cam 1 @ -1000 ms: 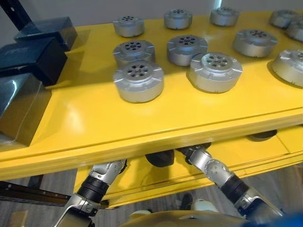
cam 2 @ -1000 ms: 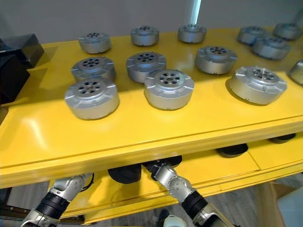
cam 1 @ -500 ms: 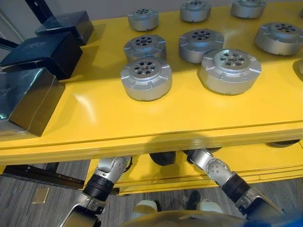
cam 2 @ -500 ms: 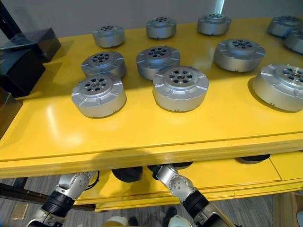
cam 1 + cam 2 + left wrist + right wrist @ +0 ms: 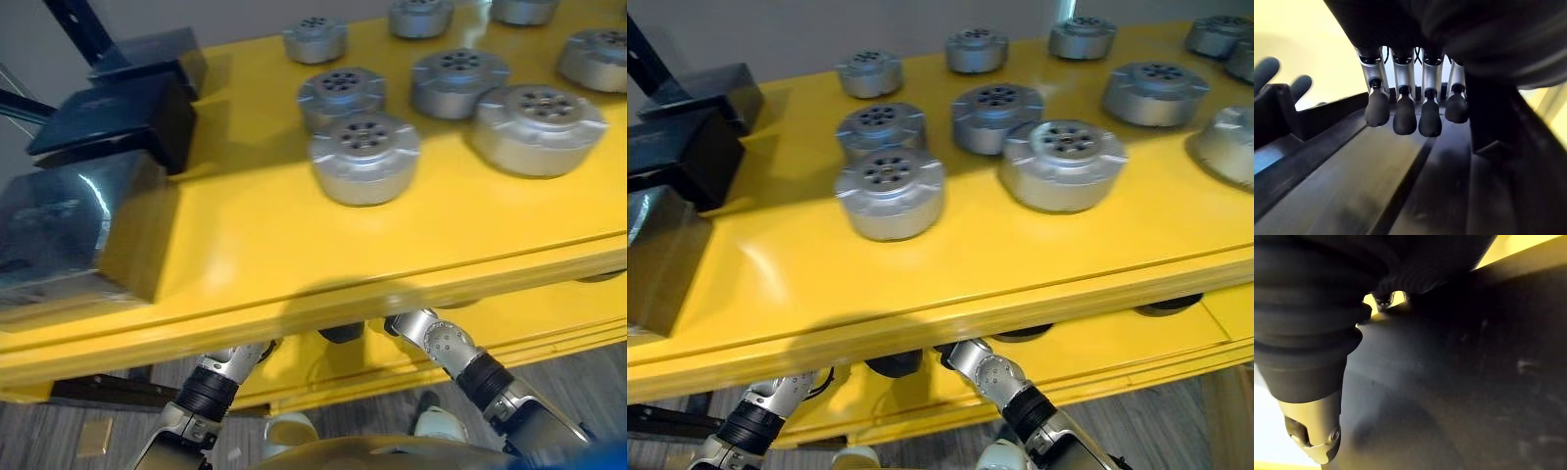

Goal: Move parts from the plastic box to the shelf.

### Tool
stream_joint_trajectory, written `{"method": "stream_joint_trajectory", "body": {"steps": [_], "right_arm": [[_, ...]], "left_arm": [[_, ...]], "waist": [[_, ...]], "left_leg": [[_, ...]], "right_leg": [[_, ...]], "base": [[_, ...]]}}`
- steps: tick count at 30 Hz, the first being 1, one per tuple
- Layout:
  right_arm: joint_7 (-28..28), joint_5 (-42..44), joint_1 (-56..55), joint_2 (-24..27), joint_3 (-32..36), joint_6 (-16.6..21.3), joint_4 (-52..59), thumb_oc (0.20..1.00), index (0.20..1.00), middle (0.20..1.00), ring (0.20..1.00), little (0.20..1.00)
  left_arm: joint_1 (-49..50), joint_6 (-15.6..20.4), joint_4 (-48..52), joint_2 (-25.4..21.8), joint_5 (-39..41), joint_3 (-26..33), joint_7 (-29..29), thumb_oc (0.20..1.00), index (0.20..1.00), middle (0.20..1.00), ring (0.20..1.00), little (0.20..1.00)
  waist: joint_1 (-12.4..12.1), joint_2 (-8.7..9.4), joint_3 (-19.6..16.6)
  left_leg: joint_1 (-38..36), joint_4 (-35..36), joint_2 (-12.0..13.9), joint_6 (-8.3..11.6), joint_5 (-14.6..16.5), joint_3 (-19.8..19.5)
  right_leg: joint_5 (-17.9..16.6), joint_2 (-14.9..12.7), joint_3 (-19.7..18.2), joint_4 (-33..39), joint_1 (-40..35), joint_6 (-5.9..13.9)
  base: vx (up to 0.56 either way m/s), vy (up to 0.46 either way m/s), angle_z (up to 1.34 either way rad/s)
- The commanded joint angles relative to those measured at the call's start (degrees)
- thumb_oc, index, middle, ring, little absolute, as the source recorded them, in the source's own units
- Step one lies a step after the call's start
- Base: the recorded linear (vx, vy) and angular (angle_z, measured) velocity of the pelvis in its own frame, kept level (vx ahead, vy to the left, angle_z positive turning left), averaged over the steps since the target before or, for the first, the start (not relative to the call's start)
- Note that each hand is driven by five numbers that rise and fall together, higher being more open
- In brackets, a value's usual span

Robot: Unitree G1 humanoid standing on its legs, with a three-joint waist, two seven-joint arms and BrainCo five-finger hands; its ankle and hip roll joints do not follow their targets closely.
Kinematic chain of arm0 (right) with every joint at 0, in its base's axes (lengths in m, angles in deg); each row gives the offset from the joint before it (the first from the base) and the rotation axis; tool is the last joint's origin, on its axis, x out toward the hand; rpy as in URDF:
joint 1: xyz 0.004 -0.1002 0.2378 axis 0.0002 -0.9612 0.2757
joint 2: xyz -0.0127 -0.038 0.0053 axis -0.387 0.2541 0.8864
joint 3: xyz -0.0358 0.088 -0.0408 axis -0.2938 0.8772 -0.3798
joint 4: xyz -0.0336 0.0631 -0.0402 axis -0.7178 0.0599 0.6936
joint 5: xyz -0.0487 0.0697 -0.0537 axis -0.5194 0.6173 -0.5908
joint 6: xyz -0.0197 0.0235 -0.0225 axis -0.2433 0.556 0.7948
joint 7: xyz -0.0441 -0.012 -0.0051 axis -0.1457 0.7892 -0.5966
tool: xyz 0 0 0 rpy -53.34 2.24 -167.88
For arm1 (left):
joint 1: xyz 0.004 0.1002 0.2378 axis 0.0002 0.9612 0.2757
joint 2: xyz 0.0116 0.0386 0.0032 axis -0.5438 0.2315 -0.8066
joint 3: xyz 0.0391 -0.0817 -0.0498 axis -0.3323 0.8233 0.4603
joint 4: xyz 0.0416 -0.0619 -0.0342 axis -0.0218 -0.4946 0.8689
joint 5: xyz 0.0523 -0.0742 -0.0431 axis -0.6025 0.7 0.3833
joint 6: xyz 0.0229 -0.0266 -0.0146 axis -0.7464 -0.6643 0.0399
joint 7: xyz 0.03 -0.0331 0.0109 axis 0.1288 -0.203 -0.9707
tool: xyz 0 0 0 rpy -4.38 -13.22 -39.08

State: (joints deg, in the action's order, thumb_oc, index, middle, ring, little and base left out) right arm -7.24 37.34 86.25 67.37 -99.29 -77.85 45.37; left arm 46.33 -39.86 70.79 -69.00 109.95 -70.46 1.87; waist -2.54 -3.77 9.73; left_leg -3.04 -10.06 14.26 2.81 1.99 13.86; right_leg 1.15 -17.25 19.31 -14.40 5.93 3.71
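Both my arms reach under the front lip of the yellow top shelf (image 5: 294, 245) onto the lower yellow shelf (image 5: 549, 313). A dark part (image 5: 341, 333) is held between them, mostly hidden by the lip. In the left wrist view my left hand (image 5: 1403, 115) rests straight fingers on the dark part (image 5: 1400, 196), with two dark fingertips (image 5: 1266, 73) of the other hand past its edge. In the right wrist view my right hand (image 5: 1308, 338) lies close against the dark part (image 5: 1474, 382); its thumb (image 5: 1312, 440) shows beside it.
Several silver round parts (image 5: 364, 157) stand on the top shelf, a bigger one (image 5: 537, 127) to the right. Three black boxes (image 5: 78, 230) stand in a row along its left end. More dark round parts (image 5: 1168, 305) sit further right on the lower shelf.
The camera has shifted, so the shelf's parts show further right and the black boxes loom larger. Both arms stay reaching under the shelf lip.
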Motion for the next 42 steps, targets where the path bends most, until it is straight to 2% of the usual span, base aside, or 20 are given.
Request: {"method": "stream_joint_trajectory", "body": {"steps": [1, 4, 5, 8, 10, 11, 17, 19, 21, 22, 23, 26, 28, 32, 37, 42], "right_arm": [[-1.62, 0.82, 6.13, -7.79, -0.52, 2.87, 3.87, 1.0, 1.0, 1.0, 1.0, 1.0], [-0.36, 1.29, 4.77, -8.69, -0.75, 4.38, 3.8, 1.0, 1.0, 1.0, 1.0, 1.0], [-0.08, 0.21, 3.09, -10.22, -1.53, 5.54, 3.91, 1.0, 1.0, 1.0, 1.0, 1.0], [0.41, -2.0, 2.25, -11.29, -2.74, 5.51, 3.98, 1.0, 1.0, 1.0, 1.0, 1.0], [1.43, -3.31, 1.93, -12.11, -3.73, 5.85, 4.4, 1.0, 1.0, 1.0, 1.0, 1.0], [3.22, -3.9, 2.01, -12.78, -4.3, 6.8, 4.78, 1.0, 1.0, 1.0, 1.0, 1.0], [13.16, -9.12, 5.06, -11.48, -2.12, 8.07, 3.37, 1.0, 1.0, 1.0, 1.0, 1.0], [15.21, -14.09, 5.92, -10.8, -1.29, 8.2, 2.85, 1.0, 1.0, 1.0, 1.0, 1.0], [19.45, -22.72, 7.79, -9.31, -0.4, 8.98, 2.43, 1.0, 1.0, 1.0, 1.0, 1.0], [20.86, -25.17, 8.9, -8.56, 0.09, 9.62, 2.45, 1.0, 1.0, 1.0, 1.0, 1.0], [20.92, -29.24, 10.35, -7.23, 1.36, 10.14, 2.38, 1.0, 1.0, 1.0, 1.0, 1.0], [19.92, -33.16, 11.78, -5.56, 2.43, 10.72, 4.49, 1.0, 1.0, 1.0, 1.0, 1.0], [19.79, -39.36, 12.36, -4.51, 2.86, 10.33, 9.01, 1.0, 1.0, 1.0, 1.0, 1.0], [24.99, -50.26, 12.99, -2.55, 2.71, 10.59, 14.8, 1.0, 1.0, 1.0, 1.0, 1.0], [27.54, -54.83, 14.12, -1.13, 3.77, 9.8, 17.34, 1.0, 1.0, 1.0, 1.0, 1.0], [28.3, -59.15, 15.39, -0.47, 4.45, 11.54, 18.72, 1.0, 1.0, 1.0, 1.0, 1.0]], "left_arm": [[1.5, 0.06, 3.86, -0.72, 1.09, 0.13, 1.19, 0.2, 0.2, 0.2, 0.2, 0.2], [2.02, -0.5, 4.29, -1.64, 0.56, 0.22, 0.24, 0.2, 0.2, 0.2, 0.2, 0.2], [2.91, -1.96, 5.96, -3.1, 0.05, 1.76, -0.17, 0.2, 0.2, 0.2, 0.2, 0.2], [3.13, -2.6, 7.32, -4.13, 0.45, 2.91, -2.02, 0.2, 0.2, 0.2, 0.2, 0.2], [3.2, -3.0, 7.7, -4.4, 0.65, 3.54, -2.56, 0.2, 0.2, 0.2, 0.2, 0.2], [3.39, -3.27, 8.0, -4.44, 0.7, 3.63, -2.6, 0.2, 0.2, 0.2, 0.2, 0.2], [4.15, -4.42, 8.47, -4.25, -0.27, 3.17, -1.85, 0.2, 0.2, 0.2, 0.2, 0.2], [4.21, -4.46, 8.14, -4.21, -0.36, 3.09, -1.71, 0.2, 0.2, 0.2, 0.2, 0.2], [3.91, -4.08, 7.61, -4.0, -0.92, 2.76, -2.58, 0.2, 0.2, 0.2, 0.2, 0.2], [3.56, -3.8, 7.24, -3.88, -0.89, 2.72, -3.62, 0.2, 0.2, 0.2, 0.2, 0.2], [3.13, -3.89, 6.79, -3.85, -0.45, 3.06, -5.62, 0.2, 0.2, 0.2, 0.2, 0.2], [2.59, -4.37, 5.33, -3.71, 0.24, 3.67, -7.69, 0.2, 0.2, 0.2, 0.2, 0.2], [2.09, -4.24, 2.55, -3.16, -0.72, 4.14, -9.29, 0.2, 0.2, 0.2, 0.2, 0.2], [1.1, -4.18, -1.96, -2.13, -3.3, 4.31, -10.89, 0.2, 0.2, 0.2, 0.2, 0.2], [0.28, -4.19, -4.87, -1.46, -4.79, 4.48, -11.61, 0.2, 0.2, 0.2, 0.2, 0.2], [-0.91, -3.92, -8.23, -1.11, -8.9, 4.18, -12.81, 0.2, 0.2, 0.2, 0.2, 0.2]], "waist": [[-1.73, 0.6, -1.35], [-2.38, 0.33, -1.6], [-3.29, 0.44, -1.71], [-3.97, 0.8, -1.43], [-4.34, 1.09, -1.11], [-4.95, 1.42, -0.63], [-5.84, 2.24, 0.32], [-5.75, 2.33, 0.4], [-5.43, 2.42, 0.48], [-5.14, 2.46, 0.46], [-4.54, 2.5, 0.51], [-3.63, 2.58, 0.5], [-2.56, 2.68, 0.53], [-1.21, 2.78, 0.51], [-0.39, 2.68, 0.48], [0.31, 2.45, 0.58]], "left_leg": [[0.67, 2.87, 1.06, 3.59, -8.93, 0.17], [-1.82, 6.68, -1.53, 2.47, -4.86, 1.82], [-3.52, 8.29, -2.56, 1.67, -3.77, 3.23], [-3.66, 8.15, -2.97, 1.16, -2.96, 4.27], [-3.33, 7.57, -3.1, 0.88, -2.48, 4.65], [-3.36, 6.71, -3.19, 1.04, -1.29, 4.36], [-1.71, 3.89, -2.11, 1.37, -0.66, 4.63], [-1.55, 3.5, -1.89, 1.54, -0.64, 4.66], [-1.5, 3.17, -1.6, 1.66, -0.65, 4.94], [-1.0, 3.21, -1.35, 1.32, -1.48, 5.66], [-1.13, 2.97, -1.13, 1.41, -1.39, 5.88], [-1.34, 2.87, -0.89, 1.48, -1.33, 6.32], [-1.57, 2.77, -0.56, 1.56, -1.21, 6.87], [-1.99, 2.88, -0.25, 1.66, -0.97, 7.75], [-2.06, 2.57, -0.08, 1.66, -0.59, 8.27], [-2.11, 2.44, -0.1, 1.66, -0.25, 8.56]], "right_leg": [[6.87, 4.86, 4.68, 1.67, -10.89, -2.81], [3.62, 2.07, 5.44, 3.53, -11.79, 0.17], [0.38, -0.31, 5.96, 5.36, -12.13, 2.91], [-1.59, -1.62, 6.05, 7.01, -12.23, 4.54], [-2.0, -1.85, 6.08, 7.41, -12.19, 5.01], [-1.21, -1.91, 6.02, 7.12, -12.68, 5.66], [0.24, -1.18, 6.62, 6.44, -12.84, 5.11], [0.33, -1.02, 6.5, 6.48, -12.9, 4.93], [0.31, -0.84, 6.12, 6.62, -12.93, 4.68], [-0.45, -0.71, 6.29, 7.08, -12.48, 4.04], [-0.41, -0.57, 5.66, 7.19, -12.46, 3.92], [-0.4, -0.39, 4.87, 7.21, -12.22, 3.78], [-0.32, -0.26, 4.12, 7.19, -11.95, 3.71], [-0.07, -0.07, 3.24, 7.17, -11.61, 3.69], [0.19, 0.02, 2.57, 6.96, -11.19, 3.63], [0.46, 0.03, 1.74, 6.74, -10.72, 3.59]], "base": [[0.1, 0.409, 0.83], [0.1, 0.32, 0.38], [0.07, 0.219, -0.03], [0.0, 0.079, -0.13], [-0.03, -0.007, -0.12], [-0.04, -0.037, -0.07], [-0.07, -0.056, 0.08], [-0.04, -0.043, -0.01], [-0.06, -0.039, -0.04], [-0.08, -0.036, -0.05], [-0.07, -0.028, -0.08], [-0.01, -0.011, -0.14], [0.0, -0.011, -0.17], [0.0, -0.01, -0.13], [0.01, 0.002, -0.1], [0.0, 0.005, -0.02]]}}
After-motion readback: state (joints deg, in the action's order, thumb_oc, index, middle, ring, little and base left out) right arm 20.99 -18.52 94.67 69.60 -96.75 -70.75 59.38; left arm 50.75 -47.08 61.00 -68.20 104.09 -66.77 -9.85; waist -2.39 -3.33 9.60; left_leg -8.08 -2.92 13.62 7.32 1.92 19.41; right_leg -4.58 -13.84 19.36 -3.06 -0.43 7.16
